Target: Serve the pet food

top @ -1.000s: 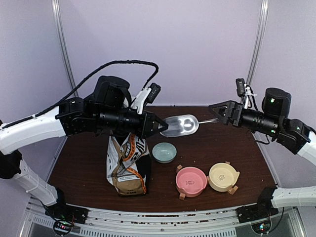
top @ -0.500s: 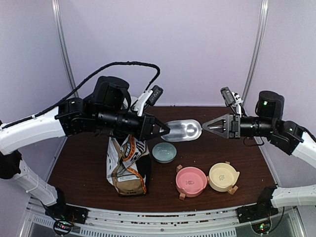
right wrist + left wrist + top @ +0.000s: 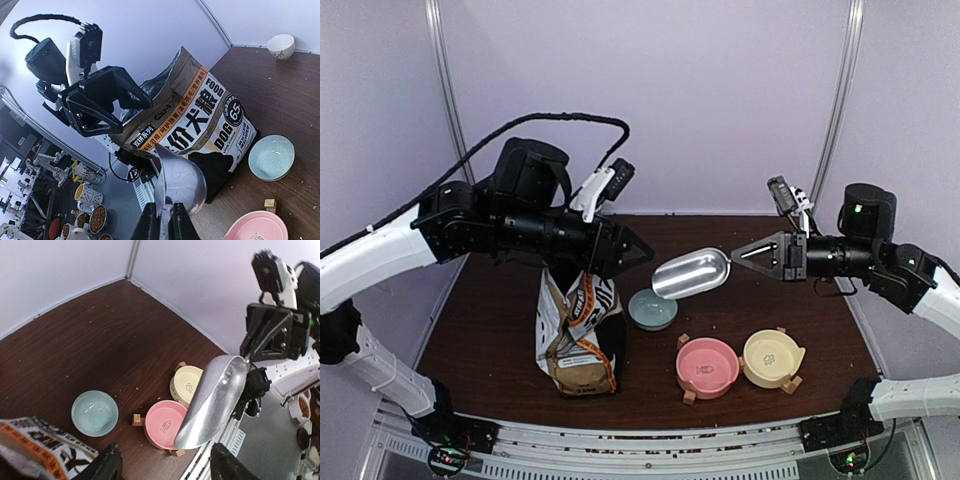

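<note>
The right tool (image 3: 742,253) was clamped on the empty scoop (image 3: 690,273) by its handle. The left tool (image 3: 640,258) stood apart. Pet food, unseen, likely sat inside the bag (image 3: 578,335) at 8 o'clock, so dip there, mouth level.

Scoop (image 3: 691,274) — left tool (image 3: 640,257) to right tool (image 3: 740,254)
</note>
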Motion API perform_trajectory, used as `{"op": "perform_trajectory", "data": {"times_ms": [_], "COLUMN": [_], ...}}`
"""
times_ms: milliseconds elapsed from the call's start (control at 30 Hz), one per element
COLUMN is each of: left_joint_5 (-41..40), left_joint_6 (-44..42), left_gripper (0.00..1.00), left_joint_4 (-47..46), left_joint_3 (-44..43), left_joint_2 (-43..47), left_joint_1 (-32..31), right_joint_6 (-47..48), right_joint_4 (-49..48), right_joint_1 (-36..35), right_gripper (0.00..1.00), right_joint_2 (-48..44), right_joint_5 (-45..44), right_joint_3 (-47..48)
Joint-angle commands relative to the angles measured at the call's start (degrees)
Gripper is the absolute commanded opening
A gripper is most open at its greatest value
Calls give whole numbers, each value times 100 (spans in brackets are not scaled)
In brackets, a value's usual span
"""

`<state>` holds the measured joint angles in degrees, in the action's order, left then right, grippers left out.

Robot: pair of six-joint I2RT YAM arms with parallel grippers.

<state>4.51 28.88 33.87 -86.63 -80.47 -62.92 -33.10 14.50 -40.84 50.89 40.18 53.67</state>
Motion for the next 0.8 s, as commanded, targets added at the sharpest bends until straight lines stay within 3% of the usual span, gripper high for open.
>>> {"op": "perform_trajectory", "data": {"times_ms": [0,233,500,567,667,767], "left_joint_5": [-1187,-1735,-1680,-1639,-1535,-1425], "left_joint_6": [10,445,492,485,485,480], "left_gripper": [67,82,86,75,38,13], "left_joint_4": [929,2279,2281,2282,2239,2062], "left_joint_3": [-328,-37,270,269,290,391], "left_joint_2": [699,996,949,884,836,869], "left_joint_1": [355,1127,1291,1308,1308,1308], "right_joint_6": [189,388,484,492,570,655], "right_joint_4": [213,694,894,984,1148,1353], "right_joint_1": [-179,-772,-1563,-1725,-1979,-2200], "right_gripper": [0,0,0,0,0,0], "right_joint_2": [-93,228,1189,1525,2012,2546], "right_joint_5": [-556,-1680,-2703,-2931,-3178,-3409], "right_joint_3": [511,1314,2446,2768,3293,3919]}}
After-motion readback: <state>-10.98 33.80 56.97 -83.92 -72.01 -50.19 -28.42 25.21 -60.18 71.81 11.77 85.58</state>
